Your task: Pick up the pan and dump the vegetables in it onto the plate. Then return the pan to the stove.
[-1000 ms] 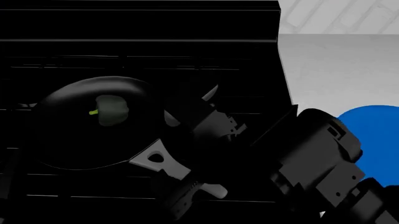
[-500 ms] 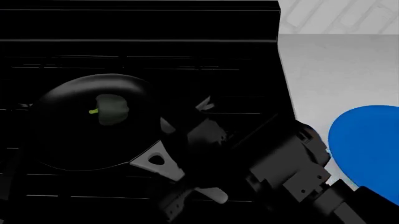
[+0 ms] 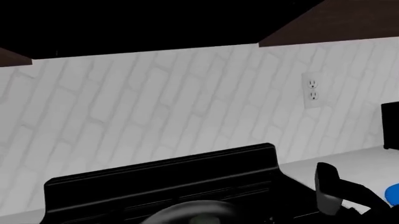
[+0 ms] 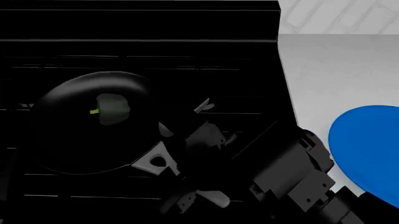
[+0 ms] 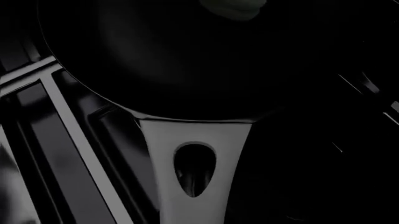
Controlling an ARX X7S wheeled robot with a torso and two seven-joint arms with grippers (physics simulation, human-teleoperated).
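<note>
Pan: round black shallow frying pan on the black gas stove, grey handle toward 4 o'clock.
Vegetable: grey-green bell pepper inside pan.
Plate: flat blue plate at 3 o'clock on pale grey counter.
Right gripper: at the handle; clasp cannot be told.
Room: white brick wall, outlet.

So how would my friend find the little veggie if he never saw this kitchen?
Start at the big black stove that fills most of the head view. On its left side sits a round black frying pan with a light grey handle. Inside the pan lies the bell pepper, the only grey-green thing there, with a bright yellow-green stem.
</note>
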